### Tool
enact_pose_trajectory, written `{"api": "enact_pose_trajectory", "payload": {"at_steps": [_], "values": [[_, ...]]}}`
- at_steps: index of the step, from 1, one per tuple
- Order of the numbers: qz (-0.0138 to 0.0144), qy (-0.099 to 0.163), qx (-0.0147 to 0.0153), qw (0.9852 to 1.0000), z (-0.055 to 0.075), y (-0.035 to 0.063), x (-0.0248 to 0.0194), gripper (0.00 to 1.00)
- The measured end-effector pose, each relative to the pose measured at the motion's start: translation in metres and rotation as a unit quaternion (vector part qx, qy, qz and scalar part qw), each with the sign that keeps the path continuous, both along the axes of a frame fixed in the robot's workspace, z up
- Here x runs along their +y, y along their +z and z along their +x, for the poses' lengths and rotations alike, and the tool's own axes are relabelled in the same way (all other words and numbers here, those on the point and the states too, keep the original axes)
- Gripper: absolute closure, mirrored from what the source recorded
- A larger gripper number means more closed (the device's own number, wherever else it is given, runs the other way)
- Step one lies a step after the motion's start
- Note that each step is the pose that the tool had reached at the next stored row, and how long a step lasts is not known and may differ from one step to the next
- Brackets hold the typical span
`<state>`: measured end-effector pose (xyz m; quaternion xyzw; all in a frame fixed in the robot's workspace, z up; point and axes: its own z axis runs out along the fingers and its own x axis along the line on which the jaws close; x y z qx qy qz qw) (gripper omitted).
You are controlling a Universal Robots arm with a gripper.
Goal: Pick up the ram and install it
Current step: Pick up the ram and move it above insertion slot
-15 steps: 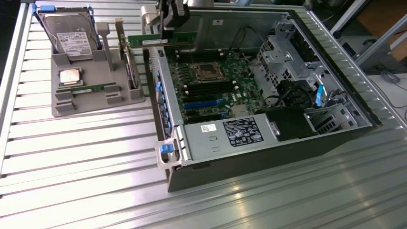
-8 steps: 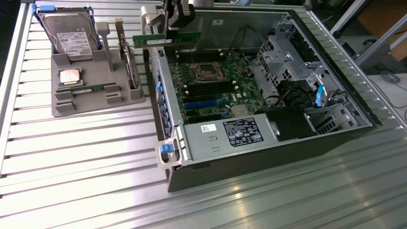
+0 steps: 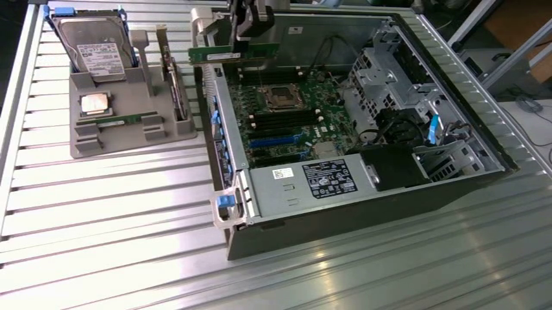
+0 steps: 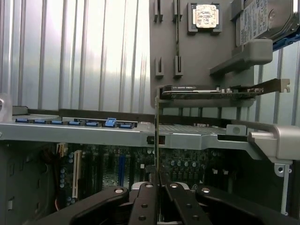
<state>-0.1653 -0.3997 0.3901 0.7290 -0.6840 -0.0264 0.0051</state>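
My gripper (image 3: 247, 40) hangs over the far edge of the open computer case (image 3: 448, 194), shut on the ram (image 3: 216, 54). It is a thin green stick, held level above the motherboard (image 3: 285, 110). The black memory slots (image 3: 278, 120) lie below it, toward the case's middle. In the wrist view the ram (image 4: 157, 136) shows edge-on as a thin strip rising from between the black fingers (image 4: 143, 201) of the gripper (image 4: 157, 186). A second, similar green stick (image 3: 121, 119) lies in the grey holder (image 3: 129, 139).
The grey holder at the exterior view's left also carries a hard drive (image 3: 95, 48), a square silvery processor (image 3: 95, 103) and an upright card (image 3: 177, 87). Inside the case sit the power supply (image 3: 315, 181) and drive cages (image 3: 388, 71). All rests on a ribbed metal table (image 3: 103, 226).
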Motion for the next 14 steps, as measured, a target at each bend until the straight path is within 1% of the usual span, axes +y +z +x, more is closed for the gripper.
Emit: {"api": "enact_pose_trajectory", "payload": {"at_steps": [7,14], "values": [[0.0000,0.000,0.0000,1.0000,0.012,0.0000,0.0000,0.88],[0.0000,0.000,0.0000,1.0000,0.029,0.0000,0.0000,0.88]]}}
